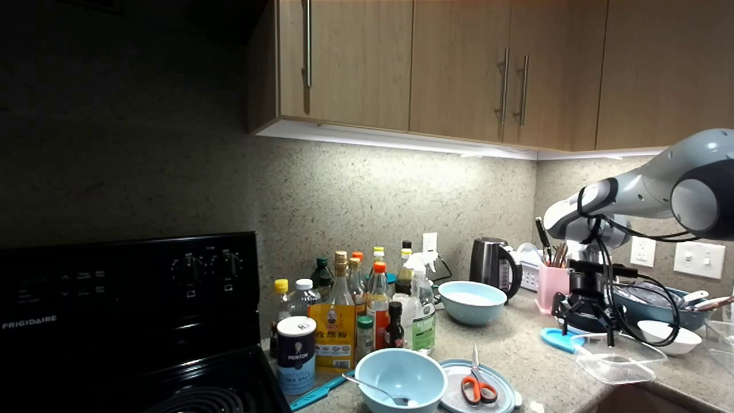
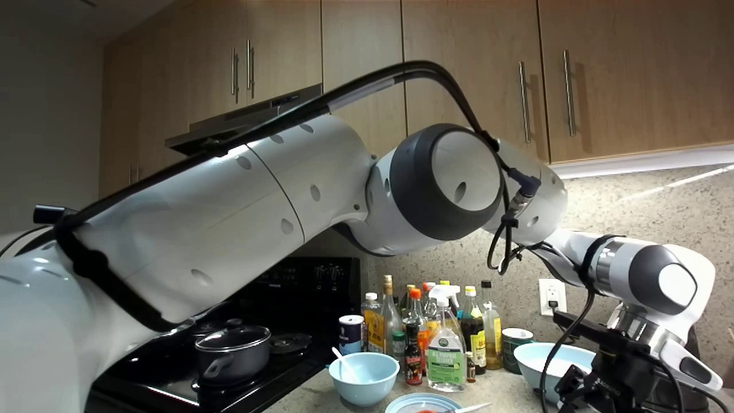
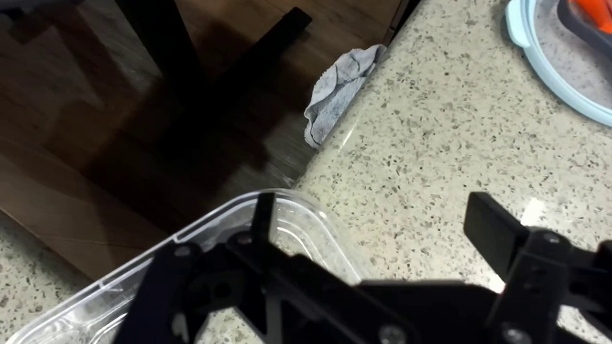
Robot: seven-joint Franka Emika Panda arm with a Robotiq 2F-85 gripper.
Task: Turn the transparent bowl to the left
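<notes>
One see-through vessel is a clear plastic container with rounded corners, which I take as the transparent bowl. It is rectangular and sits at the counter's inner corner. It also shows in the wrist view, where one side overlaps the counter edge. It is not visible in the exterior view from behind the arm. My gripper is above it, open and empty, pointing down. In the wrist view, the gripper's fingers lie on either side of the container's corner wall, the left one over its inside. Whether they touch it cannot be told.
A small white bowl and a teal pan stand behind the container. A blue oval lies beside the gripper. Scissors lie on a round lid. Opaque light-blue bowls and several bottles stand further along.
</notes>
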